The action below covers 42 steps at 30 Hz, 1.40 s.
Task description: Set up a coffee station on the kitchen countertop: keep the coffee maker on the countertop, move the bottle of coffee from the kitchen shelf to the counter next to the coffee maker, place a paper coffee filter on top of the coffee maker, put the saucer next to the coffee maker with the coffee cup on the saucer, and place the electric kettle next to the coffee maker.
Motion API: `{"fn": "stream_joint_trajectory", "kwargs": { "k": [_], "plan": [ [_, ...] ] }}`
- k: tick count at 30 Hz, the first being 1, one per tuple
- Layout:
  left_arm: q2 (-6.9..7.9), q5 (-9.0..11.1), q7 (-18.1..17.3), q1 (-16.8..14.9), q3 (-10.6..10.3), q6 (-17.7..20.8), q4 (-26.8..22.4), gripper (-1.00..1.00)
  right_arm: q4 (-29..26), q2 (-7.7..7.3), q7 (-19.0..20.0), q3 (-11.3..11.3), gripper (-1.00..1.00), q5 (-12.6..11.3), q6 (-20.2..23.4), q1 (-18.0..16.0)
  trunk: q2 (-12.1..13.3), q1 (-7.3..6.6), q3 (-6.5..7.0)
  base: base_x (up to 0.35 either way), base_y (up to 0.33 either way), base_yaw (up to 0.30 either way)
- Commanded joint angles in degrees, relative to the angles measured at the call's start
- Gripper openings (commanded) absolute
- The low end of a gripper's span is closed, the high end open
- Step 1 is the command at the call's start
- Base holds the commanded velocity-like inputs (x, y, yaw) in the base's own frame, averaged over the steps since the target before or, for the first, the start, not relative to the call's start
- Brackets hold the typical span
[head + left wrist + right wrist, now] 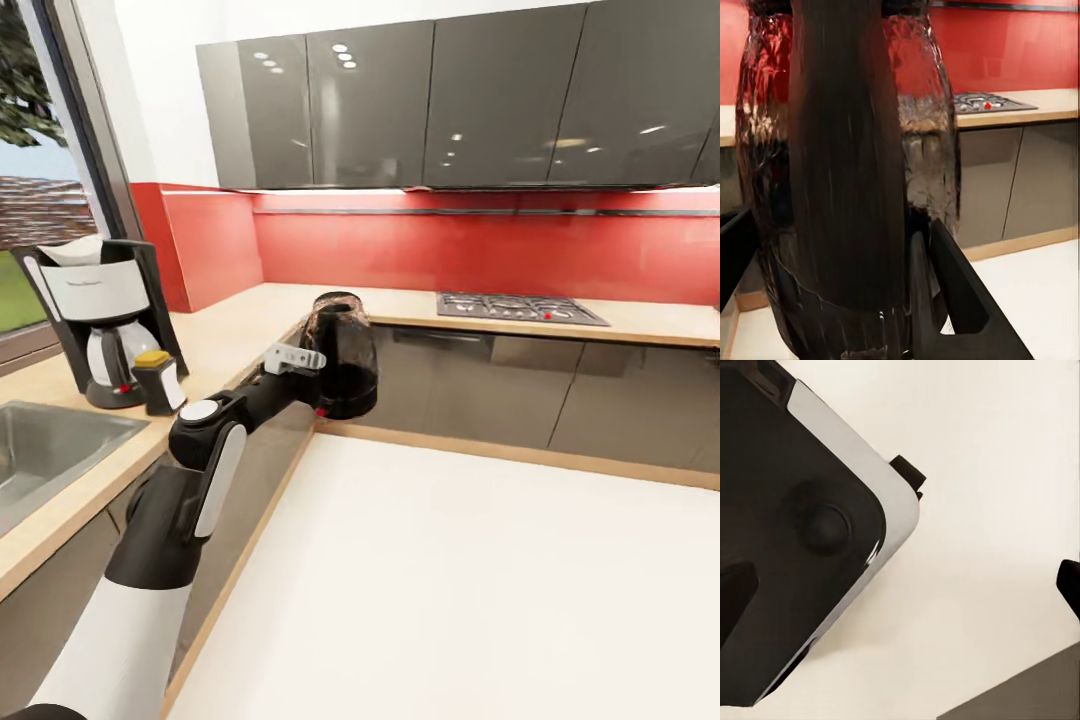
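Kettle: one electric kettle (pixel 341 355), dark glass, held off the countertop (pixel 225 335) just past its front edge, clamped by the left gripper (pixel 312 358) with fingers (pixel 956 296) on either side of the handle. Judged step: carrying the kettle to the coffee maker (pixel 100 315); next it needs swinging over the countertop and setting down beside the machine. One bottle of coffee (pixel 160 382) stands touching the maker, near the sink (pixel 50 450). Right gripper: spread cannot be told.

One coffee maker (pixel 100 320), one bottle of coffee (pixel 160 382), one electric kettle (pixel 343 355).
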Motion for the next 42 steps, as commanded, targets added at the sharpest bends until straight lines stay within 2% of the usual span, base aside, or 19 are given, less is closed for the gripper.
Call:
{"fn": "stream_joint_trajectory", "kwargs": {
  "k": [1, 42],
  "plan": [
    [-0.02, 0.6, 0.1, -0.1, 0.1, 0.4, -0.1, -1.0, 0.2, 0.03, 0.0, 0.3, 1.0, 0.0, -0.4, -0.1, 0.0, 0.03, -0.06, 0.294, -0.168, -0.081],
    [-0.02, 0.6, 0.1, -0.1, 0.2, 0.4, -0.1, -1.0, 0.2, 0.06, 0.0, 0.3, 1.0, 0.0, -0.4, -0.1, 0.0, 0.03, -0.06, 0.298, -0.16, -0.004]
  ]
}}
